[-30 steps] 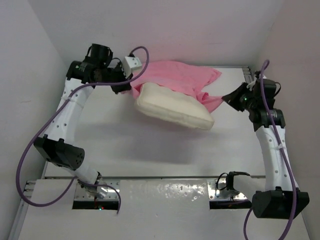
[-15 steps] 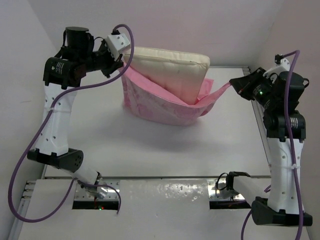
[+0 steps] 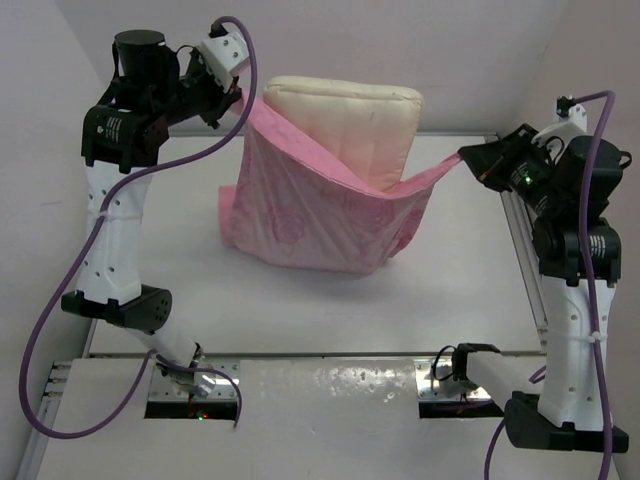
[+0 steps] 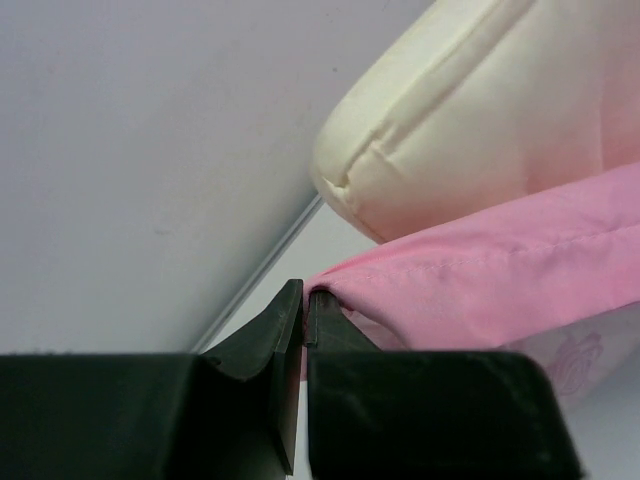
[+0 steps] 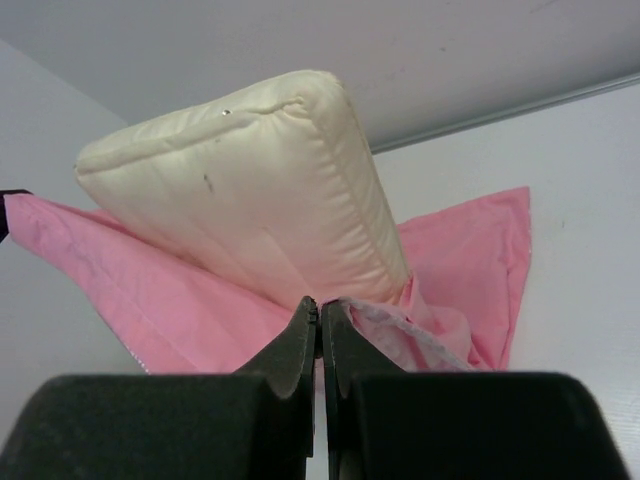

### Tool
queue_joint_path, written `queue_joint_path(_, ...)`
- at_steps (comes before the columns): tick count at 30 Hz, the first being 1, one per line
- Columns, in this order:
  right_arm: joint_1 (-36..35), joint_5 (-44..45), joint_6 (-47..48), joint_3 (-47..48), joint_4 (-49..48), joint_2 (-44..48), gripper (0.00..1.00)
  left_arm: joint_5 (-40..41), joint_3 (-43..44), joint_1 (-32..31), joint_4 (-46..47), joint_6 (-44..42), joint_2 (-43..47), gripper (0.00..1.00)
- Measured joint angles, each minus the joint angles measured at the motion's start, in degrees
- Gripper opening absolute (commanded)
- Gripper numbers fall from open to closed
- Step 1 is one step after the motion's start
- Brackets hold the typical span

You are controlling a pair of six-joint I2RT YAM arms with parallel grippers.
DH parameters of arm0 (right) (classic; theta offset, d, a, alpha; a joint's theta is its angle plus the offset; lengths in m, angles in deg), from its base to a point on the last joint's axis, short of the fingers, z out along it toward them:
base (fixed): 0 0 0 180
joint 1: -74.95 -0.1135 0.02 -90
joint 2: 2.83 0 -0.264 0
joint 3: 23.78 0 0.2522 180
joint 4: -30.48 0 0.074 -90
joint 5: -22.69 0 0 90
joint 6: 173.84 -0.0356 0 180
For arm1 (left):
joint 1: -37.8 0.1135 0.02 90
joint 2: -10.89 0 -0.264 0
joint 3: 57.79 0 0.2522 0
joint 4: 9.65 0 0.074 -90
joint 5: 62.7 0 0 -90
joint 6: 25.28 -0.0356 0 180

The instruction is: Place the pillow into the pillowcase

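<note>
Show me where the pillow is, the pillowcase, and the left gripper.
pillow (image 3: 345,125), top external view, on its bare upper part above the pink fabric.
pillowcase (image 3: 320,220), top external view, middle of its hanging front face.
left gripper (image 4: 303,292), left wrist view, between its fingertips at the pink hem.

The pillow (image 3: 345,120) — its lower half — is hidden inside the pillowcase (image 3: 310,222).

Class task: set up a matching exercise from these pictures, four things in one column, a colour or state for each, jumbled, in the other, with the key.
1 pillow
2 pillowcase
3 left pincer
4 cable

A purple
B shut on pink hem
C held up, mouth stretched wide
D cream, top sticking out

Pairs: 1-D, 2-C, 3-B, 4-A
</note>
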Motion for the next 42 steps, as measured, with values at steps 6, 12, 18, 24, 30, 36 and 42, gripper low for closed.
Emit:
queue_joint_path(6,-2.45,-0.96,-0.24,1.03,-1.64,-1.9,0.0,1.81,1.84,0.0,0.87,1.51,-0.7,0.0)
queue_joint_path(12,-3.15,0.33,1.73,13.66,-0.92,-6.99,0.0,6.27,11.1,0.0,6.97,2.86,-4.31,0.0)
queue_joint_path(18,-3.15,0.79,2.69,28.2,-2.99,-12.13,0.0,8.68,22.75,0.0,14.93,4.39,-7.32,0.0)
queue_joint_path(24,-3.17,1.86,2.62,42.95,-6.4,-23.15,0.0,13.6,28.57,0.0,25.14,4.04,-10.05,0.0)
queue_joint_path(30,-3.15,7.54,2.75,41.16,-10.32,-24.57,0.0,20.79,29.46,0.0,33.29,0.5,-12.02,0.0)
queue_joint_path(36,-3.65,9.03,3.48,41.07,-12.39,-21.86,0.0,26.69,29.49,-0.15,39.32,-4.33,-12.52,0.0)
queue_joint_path(42,-4.11,8.2,3.39,41.09,-15.76,-19.71,0.0,29.83,29.49,-0.85,45.51,-8.26,-12.52,0.0)
